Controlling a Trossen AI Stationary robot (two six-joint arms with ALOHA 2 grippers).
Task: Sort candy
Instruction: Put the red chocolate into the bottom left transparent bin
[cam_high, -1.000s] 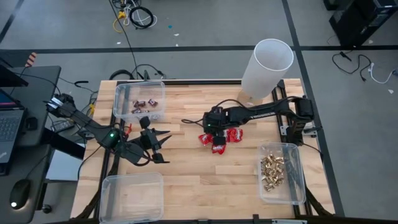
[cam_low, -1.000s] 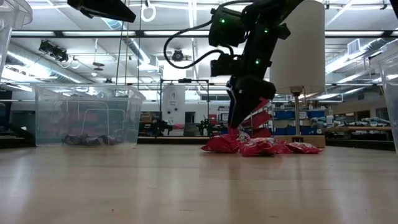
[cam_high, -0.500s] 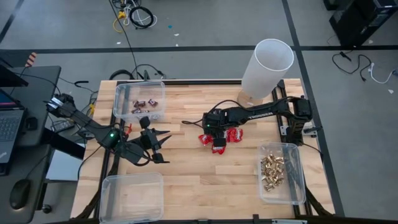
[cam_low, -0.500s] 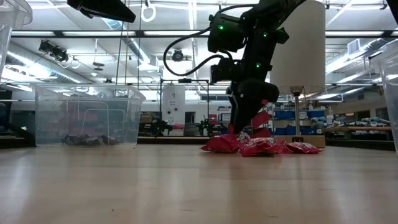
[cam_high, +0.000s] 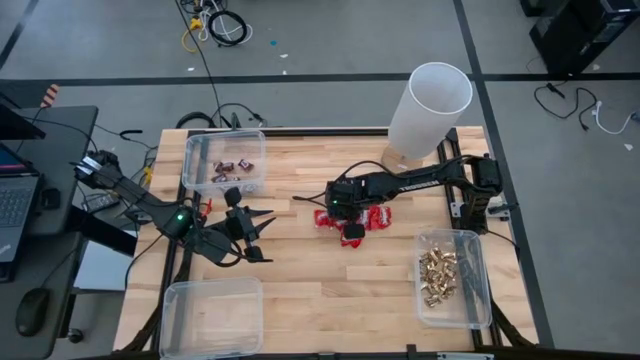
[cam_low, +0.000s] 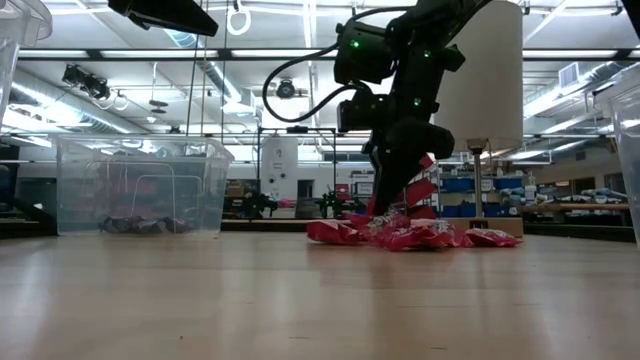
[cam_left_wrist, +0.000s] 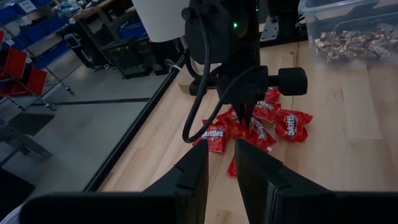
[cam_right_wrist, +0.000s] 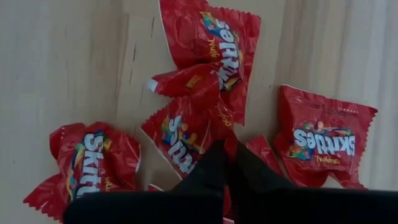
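While the right gripper (cam_high: 342, 213) is pinching a red packet (cam_right_wrist: 186, 134) in the middle of the pile, overlapping neighbours risk lifting too; left gripper (cam_high: 258, 236) is waiting half-spread.

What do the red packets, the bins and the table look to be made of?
Red packets: thin glossy plastic film, going by the crinkles and sheen. Bins: clear hard plastic; contents show through the walls. Table: pale wood with a smooth finish; plank seams and grain are visible.
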